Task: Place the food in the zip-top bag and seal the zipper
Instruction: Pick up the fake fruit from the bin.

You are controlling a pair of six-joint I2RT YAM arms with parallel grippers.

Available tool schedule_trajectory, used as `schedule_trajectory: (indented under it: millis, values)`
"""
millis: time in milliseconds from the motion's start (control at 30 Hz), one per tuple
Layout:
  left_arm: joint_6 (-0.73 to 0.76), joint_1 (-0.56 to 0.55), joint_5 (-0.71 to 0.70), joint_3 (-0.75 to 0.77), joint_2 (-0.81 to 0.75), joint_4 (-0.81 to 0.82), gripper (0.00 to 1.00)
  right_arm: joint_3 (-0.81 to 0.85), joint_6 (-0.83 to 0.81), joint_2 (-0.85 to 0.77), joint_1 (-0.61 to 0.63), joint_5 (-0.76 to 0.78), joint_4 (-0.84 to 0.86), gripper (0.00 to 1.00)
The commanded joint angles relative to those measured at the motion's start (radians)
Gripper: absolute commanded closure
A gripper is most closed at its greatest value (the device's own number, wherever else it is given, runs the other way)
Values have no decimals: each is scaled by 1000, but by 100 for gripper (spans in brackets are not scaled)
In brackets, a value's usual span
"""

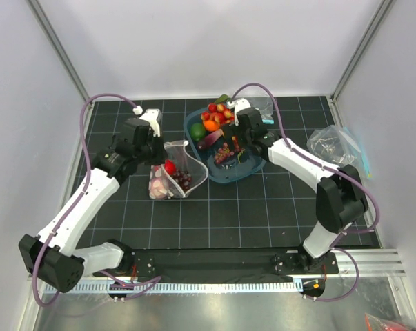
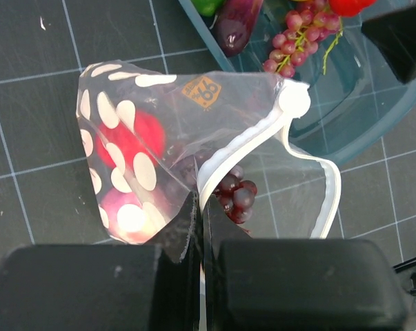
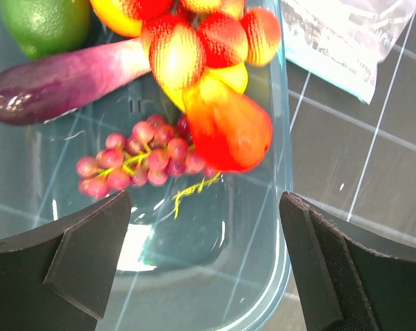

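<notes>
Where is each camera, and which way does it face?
Top external: above and behind, looking down on left arm, right arm and table.
Left wrist: looks down past the shut left pincer at the dotted zip-top bag.
Right wrist: looks down between the open right pincer into the blue tray.
Shared: both wrist views show the pink grapes.

tomato veiled behind zip-top bag film, lime cropped at top edge

zip-top bag mouth gaping, blue tray rim just beside it
</notes>
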Motion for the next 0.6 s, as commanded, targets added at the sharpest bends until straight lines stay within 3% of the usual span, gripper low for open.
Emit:
schedule_trajectory:
  millis: [0,133,267,433,567]
  values:
    - [13,-12,-23,50,36,23,100,117,-107,63,-10,-4,-8,4]
    - [-27,-63,-63,246,131,-170,100,187,-175,115,-12,-36,-40,3]
    - [-24,-112,-120,329,174,-253,100,258,-255,165,-21,-67,-86,2]
    - [2,-129,-171,268,186,-226,100,326,-258,224,-23,-64,-134,4]
    - [40,-146,-215,146,110,-114,100,315,-290,243,-23,-81,-131,4]
